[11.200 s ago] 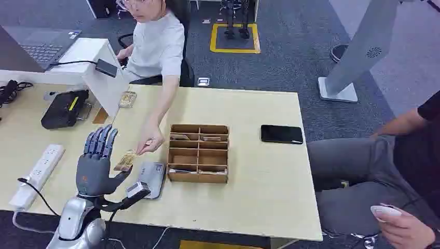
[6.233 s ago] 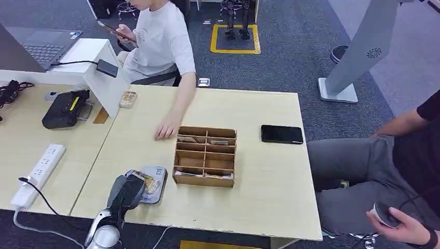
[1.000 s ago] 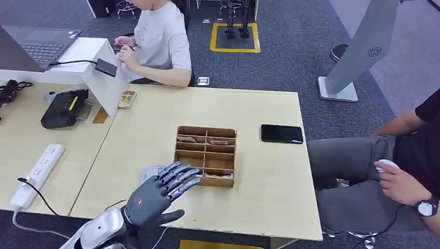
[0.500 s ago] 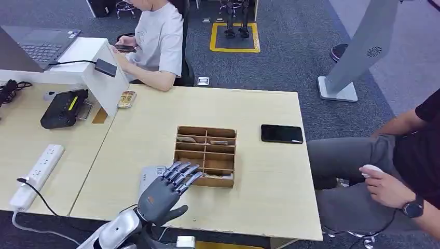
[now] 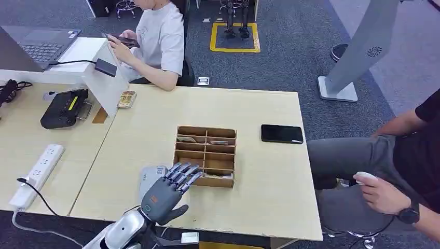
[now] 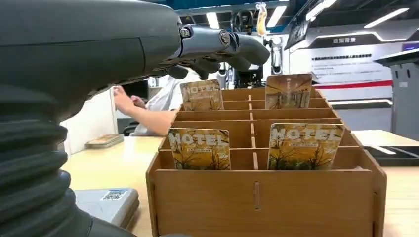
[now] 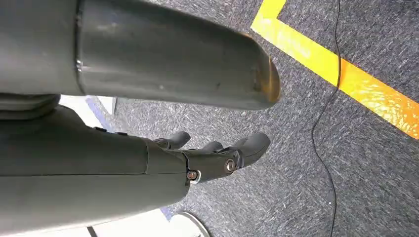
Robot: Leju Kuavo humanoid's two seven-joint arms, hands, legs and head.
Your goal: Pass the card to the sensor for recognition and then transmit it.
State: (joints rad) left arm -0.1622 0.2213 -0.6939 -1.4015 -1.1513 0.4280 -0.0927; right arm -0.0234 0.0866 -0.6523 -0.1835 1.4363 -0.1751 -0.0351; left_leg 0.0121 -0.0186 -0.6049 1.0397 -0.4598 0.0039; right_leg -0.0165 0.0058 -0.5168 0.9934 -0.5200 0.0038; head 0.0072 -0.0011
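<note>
In the head view, the left robot hand [image 5: 165, 191] hovers over the near edge of the tabletop [image 5: 259, 187] with its fingers spread and straight, holding nothing. The fingertips reach toward the near left corner of the wooden box [image 5: 205, 155], which is divided into small compartments. Just beside the hand, on its left, lies the flat grey sensor [image 5: 150, 179], partly covered by the hand. A black phone [image 5: 282, 134] lies well apart to the right of the box. A person in a white shirt [image 5: 155, 41] sits at the far side and looks at a phone.

In the left wrist view, the fingers [image 6: 217, 47] stretch out above the box, and the cards stand upright in the compartments. The nearest card [image 6: 199, 148], with the word HOTEL on it, stands in the front left compartment; another card [image 6: 304, 146] stands in the front right one, and two more stand behind. The sensor [image 6: 106, 203] lies low beside the box.

In the right wrist view, the right robot hand [image 7: 217, 153] hangs over the grey floor, fingers open and extended, with nothing in it.

I judge that the step in hand is to draw the empty hand back from the box, with the card already put in it. To do it well, the fingers should stay open and keep clear of the cards and the wooden wall.
</note>
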